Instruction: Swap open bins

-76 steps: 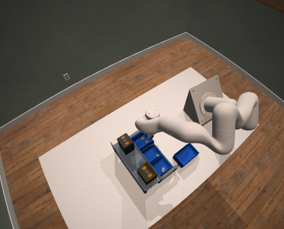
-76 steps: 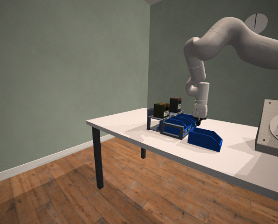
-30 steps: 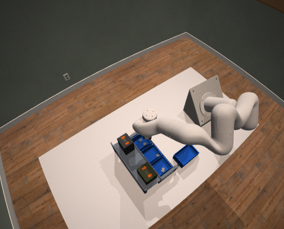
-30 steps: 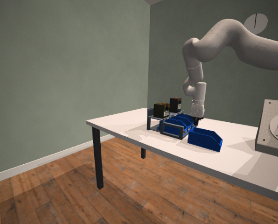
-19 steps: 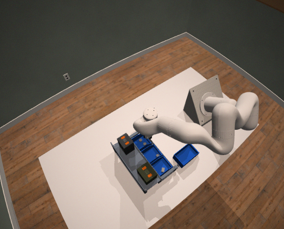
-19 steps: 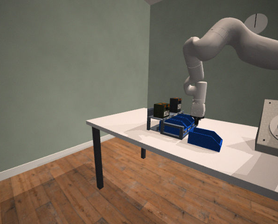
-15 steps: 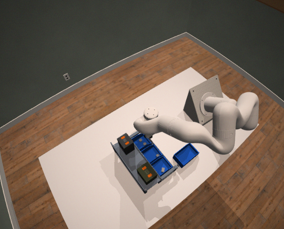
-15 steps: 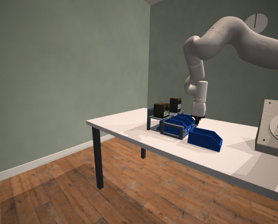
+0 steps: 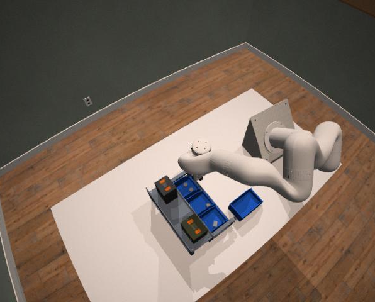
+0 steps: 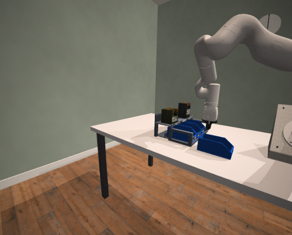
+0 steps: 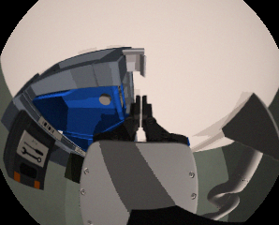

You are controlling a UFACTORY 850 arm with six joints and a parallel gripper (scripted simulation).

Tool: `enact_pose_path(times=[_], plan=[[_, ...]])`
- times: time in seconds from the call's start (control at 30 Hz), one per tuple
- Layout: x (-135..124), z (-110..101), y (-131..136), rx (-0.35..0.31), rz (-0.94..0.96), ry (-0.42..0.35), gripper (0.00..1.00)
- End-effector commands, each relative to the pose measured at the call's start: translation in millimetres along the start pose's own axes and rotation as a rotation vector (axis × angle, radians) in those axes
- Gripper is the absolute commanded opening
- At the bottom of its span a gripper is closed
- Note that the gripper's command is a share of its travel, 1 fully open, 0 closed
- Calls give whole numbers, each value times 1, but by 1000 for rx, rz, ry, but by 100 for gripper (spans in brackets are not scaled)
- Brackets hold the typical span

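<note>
We see three blue bins side by side in the grey shelf point(image 9: 218, 229) point(image 10: 181, 130), all with parts inside. The bin nearest the arm's wrist point(image 9: 186, 186) point(image 11: 80, 112) carries two small round parts in the top view. The middle bin point(image 9: 199, 201) has one small roundish part near its front, and the far bin point(image 9: 212, 218) holds a pale blocky part.

A fourth, empty bin point(image 9: 245, 204) point(image 10: 215, 147) stands upright on its base on the white surface point(image 9: 116, 207) point(image 10: 242, 136), just beside the shelf and apart from the three in it.

Our end effector point(image 10: 208, 125) point(image 11: 140, 101) is closed with nothing between its fingers, pointing down near the front of the bin with two parts. We cannot tell whether it touches that bin.

On the shelf's upper board, we see a dark box point(image 9: 165, 189) point(image 10: 184, 110) point(image 11: 29, 152) and an olive-green box point(image 9: 194, 228) point(image 10: 169, 115), both with orange marks on top.
</note>
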State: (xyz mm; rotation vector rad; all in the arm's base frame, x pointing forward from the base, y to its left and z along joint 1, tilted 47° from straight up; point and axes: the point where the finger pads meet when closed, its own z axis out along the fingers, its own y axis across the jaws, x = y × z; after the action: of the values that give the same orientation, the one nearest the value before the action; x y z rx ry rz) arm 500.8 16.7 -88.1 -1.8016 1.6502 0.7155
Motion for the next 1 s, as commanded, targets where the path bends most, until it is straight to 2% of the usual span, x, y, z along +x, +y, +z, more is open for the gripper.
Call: enact_pose_path(times=[0.0, 0.1, 0.17, 0.3, 0.4, 0.97], plan=[[0, -5, 0, 2, -1, 1, 0], [0, -20, 0, 2, -1, 1, 0], [0, -20, 0, 2, -1, 1, 0], [0, -49, 0, 2, -1, 1, 0], [0, -60, 0, 2, -1, 1, 0], [0, -61, 0, 2, -1, 1, 0]])
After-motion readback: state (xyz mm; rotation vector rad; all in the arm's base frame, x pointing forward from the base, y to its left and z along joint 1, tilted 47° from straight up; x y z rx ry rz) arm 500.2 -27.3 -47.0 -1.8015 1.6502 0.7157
